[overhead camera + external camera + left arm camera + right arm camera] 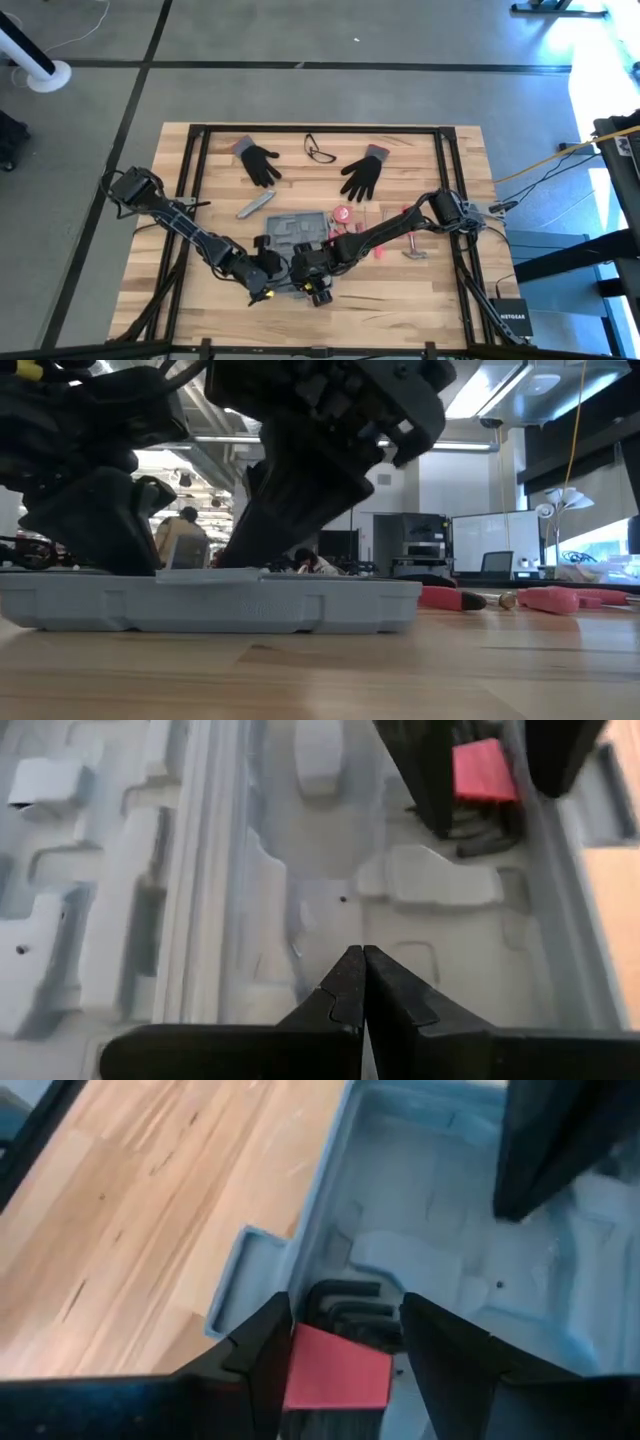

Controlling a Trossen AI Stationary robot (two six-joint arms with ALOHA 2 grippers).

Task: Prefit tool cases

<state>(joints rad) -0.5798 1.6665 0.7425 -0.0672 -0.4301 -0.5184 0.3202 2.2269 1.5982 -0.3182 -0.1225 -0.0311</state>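
Observation:
The blue-grey tool case (298, 232) lies open and flat on the wooden table, its moulded recesses up; a ridge (200, 870) runs between its two halves. My left gripper (262, 288) is shut, its tips (362, 960) slanting down over the case's inside near the near edge. My right gripper (318, 290) stands beside it over the case's near right corner (300, 1230), part open around a red holder (338, 1370) of black hex keys (345, 1305). The low view shows both dark grippers down at the case's top (210, 592). My left gripper's shut fingertips (345, 982) slant down onto the case's moulded inner floor (340, 920); whether they touch it I cannot tell. My right gripper has the red holder between its two open fingers, slanting down from the table's right. The black keys stick out past the fingertips into a recess (370, 1325) in the case's corner.
Two black gloves (260, 162) (362, 175) and a pair of glasses (320, 150) lie at the far side. A slim grey bar (255, 206) lies left of the case. Red-handled tools (345, 213) (560, 598) lie to the case's right. Bare wood (150, 1210) shows beside the case's corner.

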